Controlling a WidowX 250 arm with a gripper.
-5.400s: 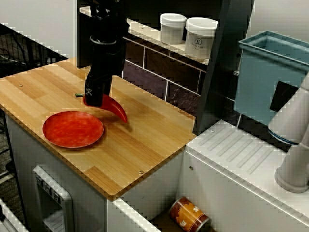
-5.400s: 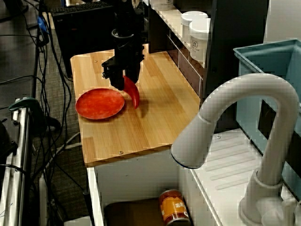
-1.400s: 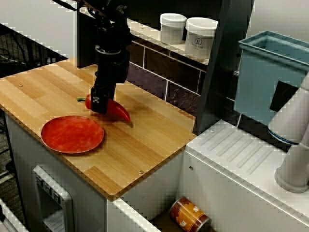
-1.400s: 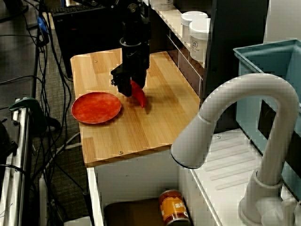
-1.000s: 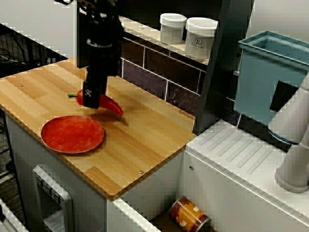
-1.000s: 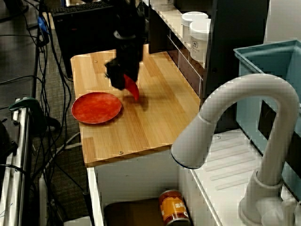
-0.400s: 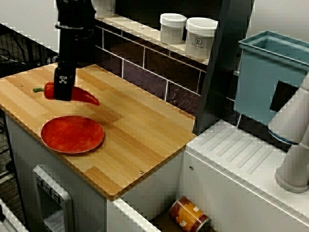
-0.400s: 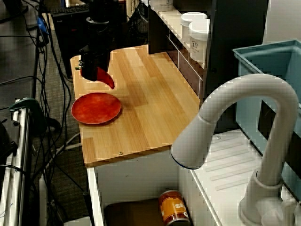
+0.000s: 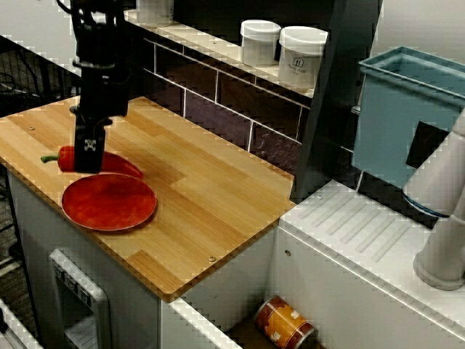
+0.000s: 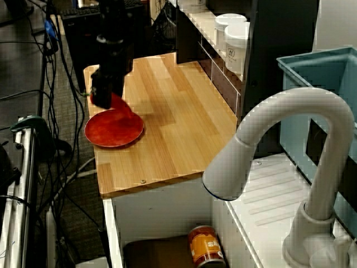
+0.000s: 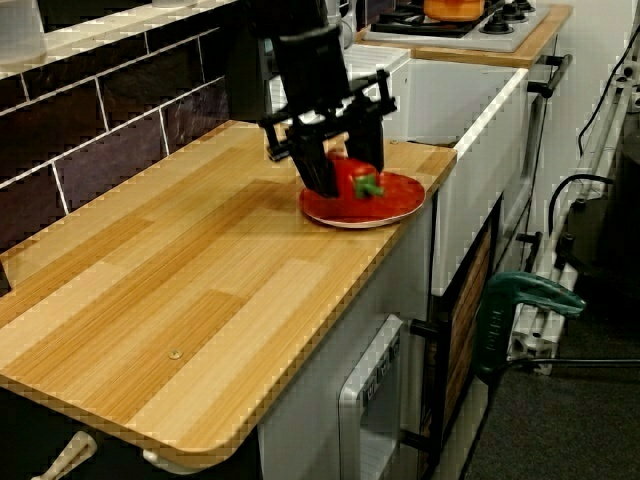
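Starting at the left of the view from the front, the green stem (image 9: 48,157) of the red pepper (image 9: 118,165) pokes out just to the left of the gripper (image 9: 89,164). The gripper's fingers (image 11: 318,170) are clenched on the pepper's thick end, and the low view from the counter's end shows one on either side of it. The tapered tip sticks out to the gripper's right. Directly beneath the gripper and a little in front of it lies the red plate (image 9: 109,207). The pepper hangs over the plate's back rim (we cannot tell whether it touches the plate or rides just above it).

Our worry is the off-centre hold. With so much of the body beyond the fingers, the pepper may pivot in the grip. If it came free here, across the rim rather than over the middle, we judge it could roll back onto the wooden counter (image 9: 207,211). The plate sits close to the counter's front edge, below the gripper, so a press on its rim might tip it or nudge it toward the drop.

Further to the gripper's right, and well apart from it, stand the white jars (image 9: 301,58) on the ledge. Beyond them are the faucet (image 9: 445,218) and, lower down, the can (image 9: 285,323). None of these looks at risk to us.
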